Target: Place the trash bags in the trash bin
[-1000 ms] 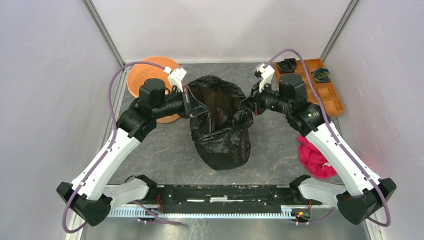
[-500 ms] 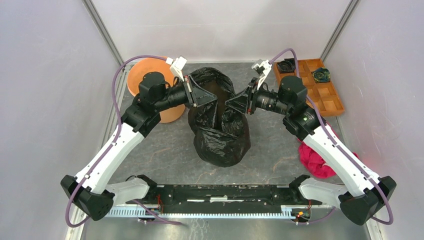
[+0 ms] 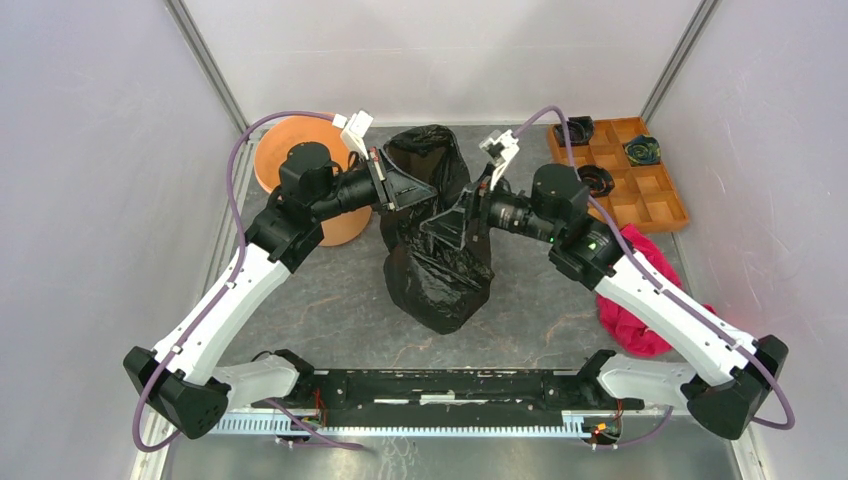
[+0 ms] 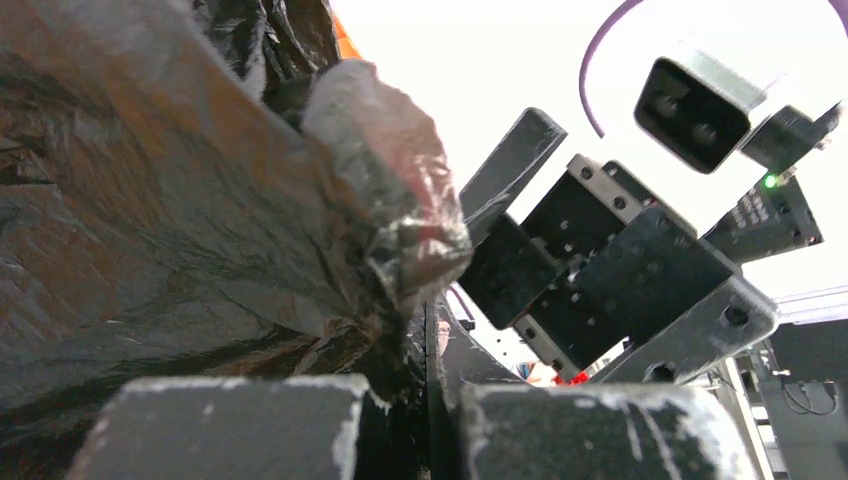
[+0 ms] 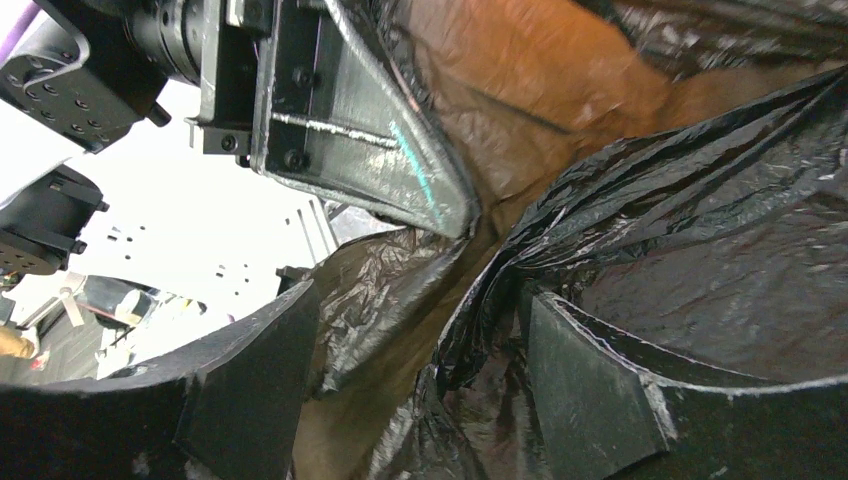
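Glossy crinkled plastic bag (image 3: 440, 290), smooth plastic bin (image 3: 264, 152).

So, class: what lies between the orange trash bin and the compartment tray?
The black trash bag, pinched in the left gripper, with the right gripper open around it, shown in the top view.

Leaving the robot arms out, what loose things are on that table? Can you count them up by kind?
Black trash bag: 1
Orange bucket: 1
Compartment tray: 1
Small black rolls: 3
Pink-red cloth: 1
Total: 7
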Robot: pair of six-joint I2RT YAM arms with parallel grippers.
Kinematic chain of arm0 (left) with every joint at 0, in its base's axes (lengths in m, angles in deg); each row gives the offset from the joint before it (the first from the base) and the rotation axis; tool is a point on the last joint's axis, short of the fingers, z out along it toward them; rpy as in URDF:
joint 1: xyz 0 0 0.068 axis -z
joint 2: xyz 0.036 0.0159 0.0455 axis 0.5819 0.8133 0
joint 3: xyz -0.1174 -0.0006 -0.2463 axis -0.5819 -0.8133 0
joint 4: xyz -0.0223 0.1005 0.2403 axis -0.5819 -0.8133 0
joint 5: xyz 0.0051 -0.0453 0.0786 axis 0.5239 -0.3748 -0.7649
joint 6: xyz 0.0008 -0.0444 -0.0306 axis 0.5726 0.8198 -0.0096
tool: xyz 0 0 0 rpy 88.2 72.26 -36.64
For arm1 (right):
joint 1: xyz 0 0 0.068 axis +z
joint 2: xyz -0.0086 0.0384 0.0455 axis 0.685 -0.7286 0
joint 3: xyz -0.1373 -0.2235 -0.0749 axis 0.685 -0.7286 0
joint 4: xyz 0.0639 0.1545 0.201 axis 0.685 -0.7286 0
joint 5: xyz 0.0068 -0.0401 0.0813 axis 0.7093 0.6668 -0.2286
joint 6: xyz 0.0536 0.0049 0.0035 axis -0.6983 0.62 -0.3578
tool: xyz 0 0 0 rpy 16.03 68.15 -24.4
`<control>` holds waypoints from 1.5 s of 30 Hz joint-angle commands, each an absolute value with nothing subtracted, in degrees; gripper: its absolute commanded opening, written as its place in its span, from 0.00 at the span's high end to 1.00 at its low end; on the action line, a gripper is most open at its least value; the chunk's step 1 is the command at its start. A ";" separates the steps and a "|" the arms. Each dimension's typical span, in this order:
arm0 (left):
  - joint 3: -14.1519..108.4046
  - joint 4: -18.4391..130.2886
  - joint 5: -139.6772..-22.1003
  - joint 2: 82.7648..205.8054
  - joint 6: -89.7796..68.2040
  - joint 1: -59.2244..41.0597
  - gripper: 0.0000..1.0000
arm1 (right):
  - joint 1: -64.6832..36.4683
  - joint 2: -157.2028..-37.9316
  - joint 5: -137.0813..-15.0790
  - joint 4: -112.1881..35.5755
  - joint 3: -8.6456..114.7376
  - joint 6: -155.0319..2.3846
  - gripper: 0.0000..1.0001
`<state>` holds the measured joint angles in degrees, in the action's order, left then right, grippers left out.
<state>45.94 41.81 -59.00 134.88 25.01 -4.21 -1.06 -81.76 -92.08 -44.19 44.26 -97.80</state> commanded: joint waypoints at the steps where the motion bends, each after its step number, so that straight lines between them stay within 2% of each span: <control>1: 47.73 44.80 -58.43 134.62 28.02 -4.06 0.98 | 3.41 -82.73 -79.88 -46.10 47.11 -95.55 0.15; 7: 46.74 44.85 -58.51 134.18 28.34 -3.85 0.95 | 5.89 -83.63 -73.72 -42.37 44.85 -95.89 0.16; 11: 46.43 44.85 -58.33 133.97 28.22 -3.75 0.93 | 6.34 -84.39 -71.13 -42.10 44.20 -95.45 0.39; 13: 46.49 44.54 -58.45 133.72 27.82 -3.76 0.91 | 6.34 -84.21 -69.33 -42.10 43.70 -94.87 0.56; 16: 46.74 43.47 -58.83 133.58 26.94 -3.81 0.88 | 6.35 -84.13 -67.00 -42.42 43.29 -94.33 0.75; 18: 47.29 42.31 -59.01 133.66 25.82 -3.73 0.82 | 6.32 -83.99 -65.94 -42.76 43.07 -94.05 0.87; 21: 49.34 38.20 -60.81 133.89 22.52 -3.82 0.67 | 6.34 -83.36 -63.79 -43.44 42.31 -93.63 0.98; 23: 51.03 34.91 -63.29 133.71 20.10 -3.85 0.56 | 6.29 -82.73 -61.56 -44.33 41.81 -93.18 1.00; 27: 52.82 30.43 -66.72 132.64 16.42 -3.83 0.25 | 6.07 -80.89 -56.25 -46.49 40.85 -92.37 1.00; 30: 53.99 27.88 -68.72 131.98 14.30 -3.85 0.13 | 5.58 -79.64 -53.43 -47.70 40.19 -92.03 1.00; 40: 58.46 15.37 -85.10 131.41 3.49 -3.92 0.00 | -0.40 -74.90 -53.41 -50.52 37.09 -91.19 1.00; 45: 63.74 9.21 -97.01 136.07 -3.51 -4.83 0.00 | -1.90 -71.48 -53.82 -50.11 35.07 -89.78 1.00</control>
<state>58.11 15.10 -84.46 132.84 6.06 -3.97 -1.17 -74.72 -54.33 -51.45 36.20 -91.62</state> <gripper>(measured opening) 0.994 0.009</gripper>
